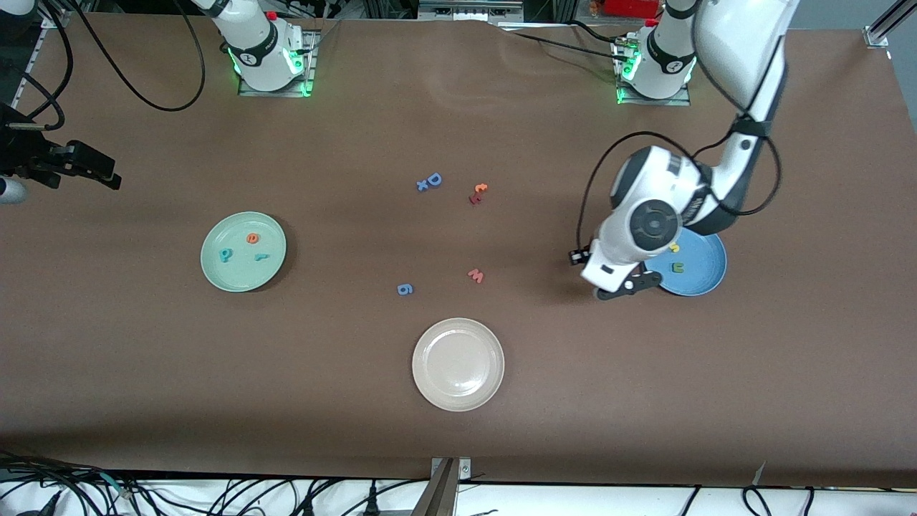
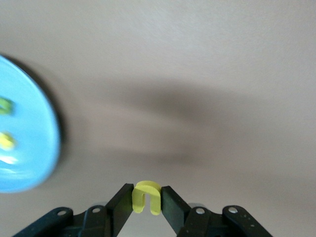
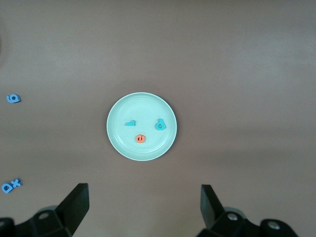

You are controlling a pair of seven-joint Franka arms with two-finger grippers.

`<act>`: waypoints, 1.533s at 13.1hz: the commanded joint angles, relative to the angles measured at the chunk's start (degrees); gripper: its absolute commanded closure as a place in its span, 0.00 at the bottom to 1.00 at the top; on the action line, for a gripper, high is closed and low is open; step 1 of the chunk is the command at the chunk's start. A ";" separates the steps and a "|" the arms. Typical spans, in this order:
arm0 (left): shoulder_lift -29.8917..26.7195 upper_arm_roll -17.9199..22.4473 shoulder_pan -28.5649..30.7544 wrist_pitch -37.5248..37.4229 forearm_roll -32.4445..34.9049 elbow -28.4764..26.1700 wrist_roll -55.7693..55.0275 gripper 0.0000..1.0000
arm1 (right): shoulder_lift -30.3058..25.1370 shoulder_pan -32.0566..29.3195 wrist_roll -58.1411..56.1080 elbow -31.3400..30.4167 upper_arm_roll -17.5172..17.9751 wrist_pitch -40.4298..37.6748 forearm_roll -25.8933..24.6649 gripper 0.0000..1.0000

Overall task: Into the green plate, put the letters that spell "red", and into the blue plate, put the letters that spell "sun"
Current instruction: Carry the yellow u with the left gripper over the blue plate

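My left gripper (image 1: 629,286) (image 2: 147,198) is shut on a yellow u (image 2: 147,196). It hangs over bare table just off the rim of the blue plate (image 1: 706,276) (image 2: 29,148), toward the right arm's end. In that plate lie a yellow s (image 1: 674,248) (image 2: 6,141) and a green n (image 1: 678,267) (image 2: 5,106). The green plate (image 1: 240,276) (image 3: 148,106) holds the orange e (image 1: 252,239) (image 3: 140,138), teal d (image 1: 226,254) (image 3: 160,124) and teal r (image 1: 261,256) (image 3: 130,123). My right gripper (image 1: 100,168) (image 3: 144,207) waits open and empty, high over the right arm's end of the table.
A beige-white plate (image 1: 458,364) sits nearest the front camera at mid-table. Loose letters lie between the two coloured plates: a blue 6 (image 1: 405,289) (image 3: 13,98), a red-pink w (image 1: 476,275), a blue D with x (image 1: 430,181) (image 3: 11,186) and a red and orange pair (image 1: 478,192).
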 commanded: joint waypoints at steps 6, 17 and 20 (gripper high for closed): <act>-3.18 8.39 5.81 -1.64 1.83 -4.72 40.94 1.00 | -0.17 -0.43 0.37 0.63 0.39 -0.82 -0.82 0.00; 5.54 10.33 7.39 8.22 -0.01 -5.43 46.60 0.06 | -0.17 -0.52 0.37 0.63 0.39 -0.82 -0.82 0.00; -0.42 10.16 6.69 2.61 -0.01 -4.99 46.07 0.00 | -0.17 -0.52 0.37 0.63 0.38 -0.82 -0.82 0.00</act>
